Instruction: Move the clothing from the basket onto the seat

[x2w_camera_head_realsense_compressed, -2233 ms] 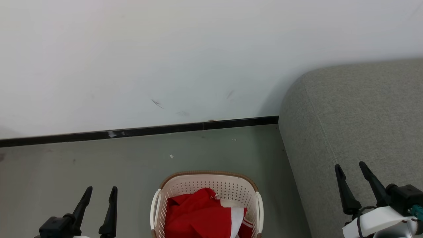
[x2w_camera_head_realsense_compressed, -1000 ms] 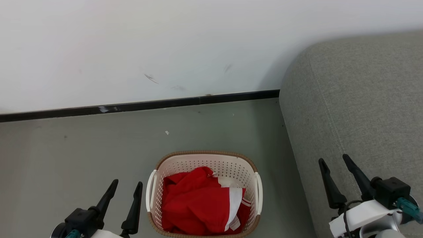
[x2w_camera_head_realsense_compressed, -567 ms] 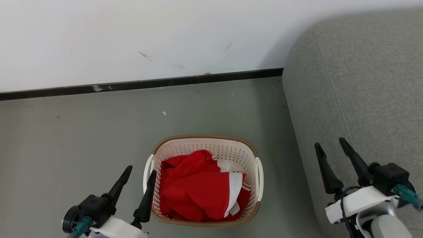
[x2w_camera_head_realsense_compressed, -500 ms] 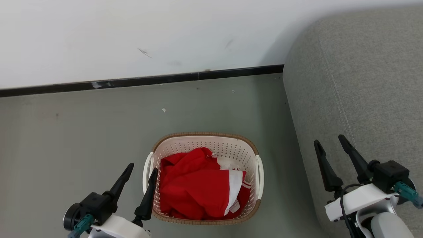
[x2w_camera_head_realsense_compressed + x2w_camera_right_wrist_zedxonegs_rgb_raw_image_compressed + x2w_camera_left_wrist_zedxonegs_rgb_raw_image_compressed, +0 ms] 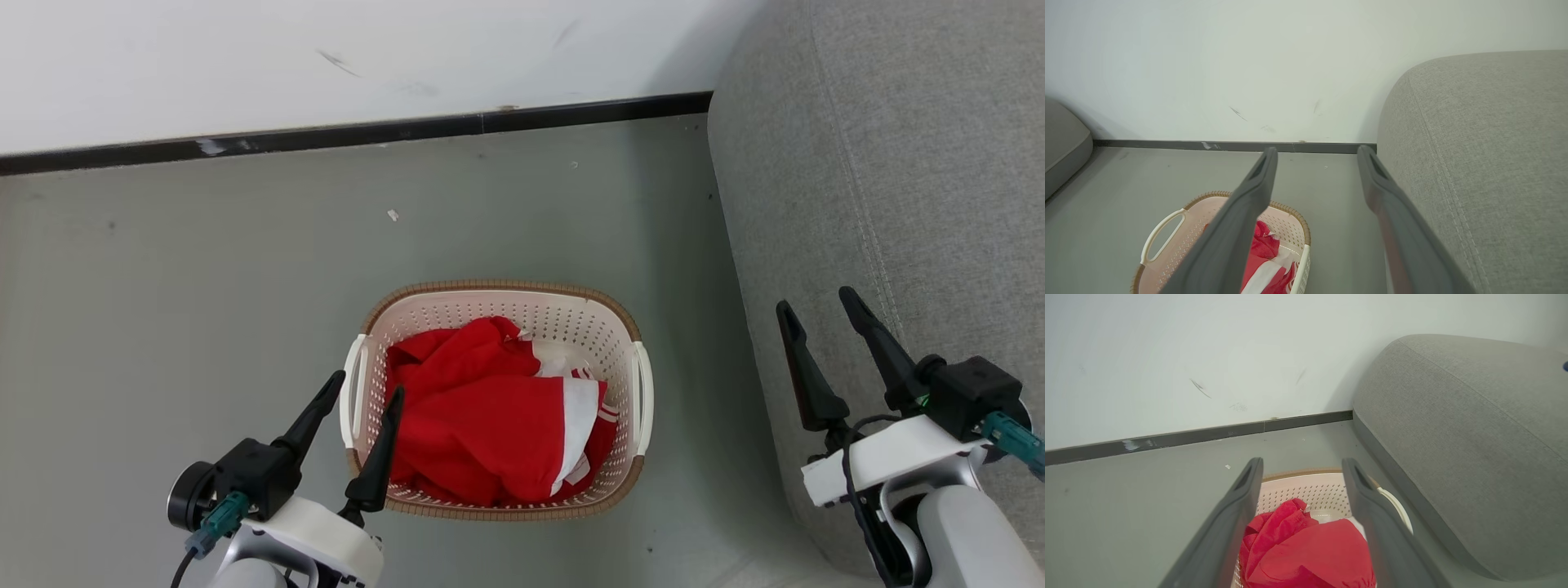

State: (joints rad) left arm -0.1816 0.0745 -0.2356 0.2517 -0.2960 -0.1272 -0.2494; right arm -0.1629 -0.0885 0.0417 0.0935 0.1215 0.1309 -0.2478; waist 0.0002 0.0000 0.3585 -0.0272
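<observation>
- Head view, starting at my left: my left claw (image 5: 369,384) has its two fingers spread wide with nothing between them. It is lined up over the left handle of the laundry basket (image 5: 498,286), one fingertip showing outside the handle and the other over the fabric.
- The basket stands on the floor (image 5: 204,286) just beside the grey-green sofa (image 5: 898,163). The red-and-white garment (image 5: 482,425) lies crumpled inside it and covers most of the bottom.
- My right claw (image 5: 816,299) is also wide open and empty, over the sofa's front edge and well apart from the garment.
- I judge this to be the reach-in step: nothing is grasped yet, and nothing lies on the sofa.
- Next, I'd say, my left claw needs to shift inward past the handle, dip into the basket and pinch a raised fold, keeping clear of the perforated wall.
</observation>
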